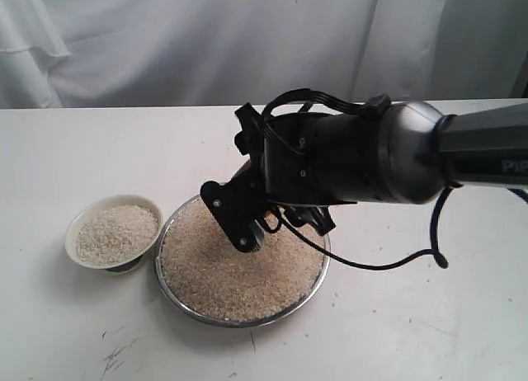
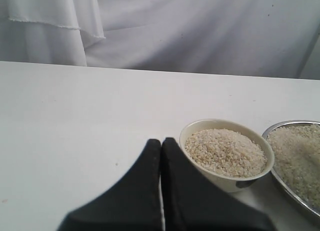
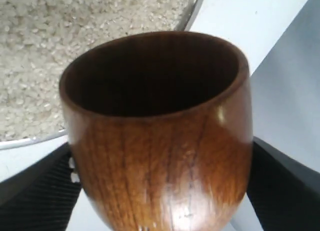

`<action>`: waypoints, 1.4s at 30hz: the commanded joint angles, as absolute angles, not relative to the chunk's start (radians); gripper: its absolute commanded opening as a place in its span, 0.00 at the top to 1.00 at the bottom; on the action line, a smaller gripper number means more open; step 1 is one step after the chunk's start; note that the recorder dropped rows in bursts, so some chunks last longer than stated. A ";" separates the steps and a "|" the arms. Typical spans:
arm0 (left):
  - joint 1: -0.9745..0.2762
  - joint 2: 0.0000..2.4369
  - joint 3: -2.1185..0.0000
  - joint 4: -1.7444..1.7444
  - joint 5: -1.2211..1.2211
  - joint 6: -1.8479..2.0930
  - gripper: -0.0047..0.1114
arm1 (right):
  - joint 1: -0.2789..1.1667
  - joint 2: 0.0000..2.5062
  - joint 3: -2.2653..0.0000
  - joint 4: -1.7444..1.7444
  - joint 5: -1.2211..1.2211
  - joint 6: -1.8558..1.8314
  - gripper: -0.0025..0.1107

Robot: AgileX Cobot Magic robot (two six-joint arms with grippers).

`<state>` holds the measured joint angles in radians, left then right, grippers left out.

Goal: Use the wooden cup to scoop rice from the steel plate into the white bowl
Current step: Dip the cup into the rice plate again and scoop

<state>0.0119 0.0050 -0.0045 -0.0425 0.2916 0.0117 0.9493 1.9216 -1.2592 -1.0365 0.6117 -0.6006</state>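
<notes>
Wooden cup empty, clamped in right hand over far side of steel plate, mouth tilted toward rice just below. White bowl immediately left, well filled. Left hand clenched, empty.

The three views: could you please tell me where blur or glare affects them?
Exterior view: evenly lit, sharp, a sheen on the right arm. Left wrist view: the shut left jaws are blurred, the bowl crisp. Right wrist view: the wooden cup is slightly soft, with small glare spots.
</notes>
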 commanded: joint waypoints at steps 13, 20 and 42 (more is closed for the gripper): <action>0.010 0.000 0.000 -0.043 0.285 0.009 0.96 | 0.925 2.145 -1.393 -1.529 0.443 -0.379 0.98; 0.010 0.000 0.000 -0.043 0.285 0.009 0.96 | 0.940 2.192 -1.393 -1.504 0.355 -0.423 0.98; 0.010 0.000 0.000 -0.043 0.285 0.009 0.96 | 0.959 2.191 -1.393 -0.777 0.373 -0.795 0.98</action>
<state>0.0119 0.0050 -0.0045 -0.0425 0.2916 0.0117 0.9573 2.1830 -1.4021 -0.9490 0.3327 -0.7096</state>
